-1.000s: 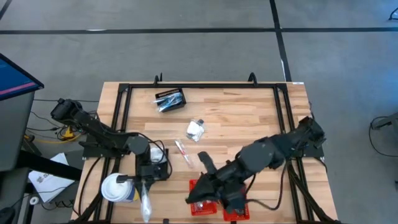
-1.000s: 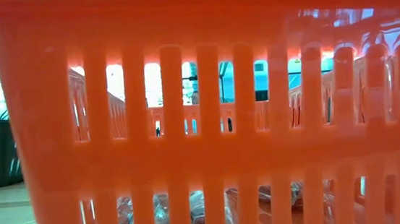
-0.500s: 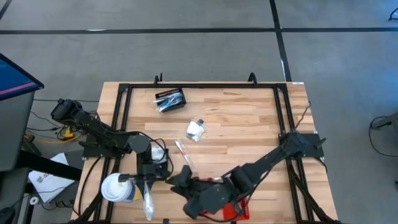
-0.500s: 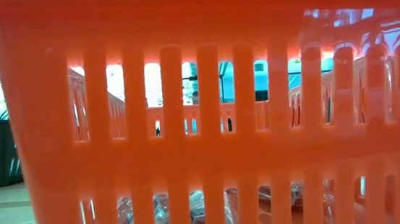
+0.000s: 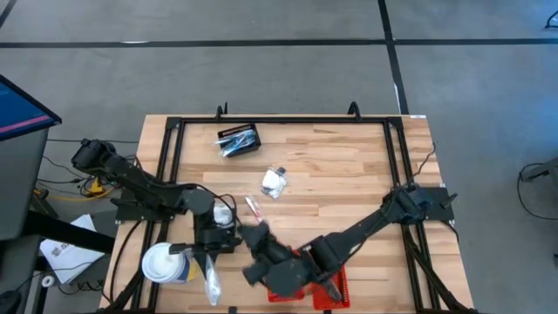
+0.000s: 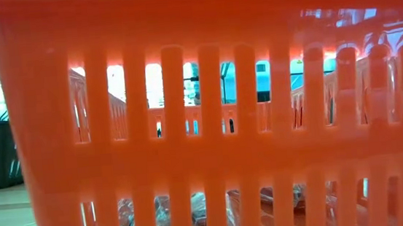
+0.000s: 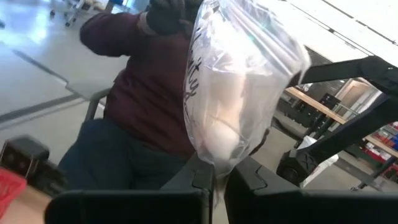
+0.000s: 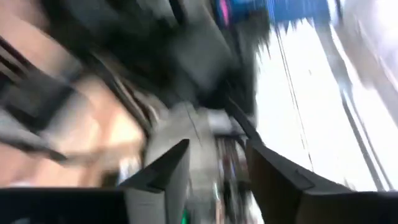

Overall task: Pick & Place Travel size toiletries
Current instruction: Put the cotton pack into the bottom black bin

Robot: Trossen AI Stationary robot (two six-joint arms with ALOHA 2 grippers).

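Observation:
My left gripper (image 5: pixel 214 251) is at the near left of the table, shut on a clear plastic bag (image 7: pixel 239 93) with whitish things inside. The bag (image 5: pixel 211 283) reaches toward the near edge, beside a white cup (image 5: pixel 161 264). My right gripper (image 5: pixel 249 235) stands right of the bag, fingers apart (image 8: pixel 217 171); that view is too blurred to show anything between them. A white clear-wrapped packet (image 5: pixel 274 181) and a thin pinkish tube (image 5: pixel 255 208) lie mid-table. A black basket (image 5: pixel 238 139) holds silvery items. The red basket (image 5: pixel 336 283) lies partly under my right arm. My left gripper pinches the clear bag by one edge (image 7: pixel 216 175) between its two fingers. The fingers lie about level and point toward the table's near edge. The bag stretches away beyond the fingertips, lifted clear of the table.
A black frame (image 5: pixel 174 131) runs round the wooden tabletop. In the low view the red basket's slotted wall (image 6: pixel 203 127) fills the picture, with clear-wrapped items (image 6: pixel 159 219) behind its lowest slots. A person in a dark red top (image 7: pixel 143 93) sits beyond the bag.
My right arm has swung from above the red basket toward the table's left and has come down, its wrist turning. Its gripper now stands close to the bag. The left gripper and the bag have stayed where they were.

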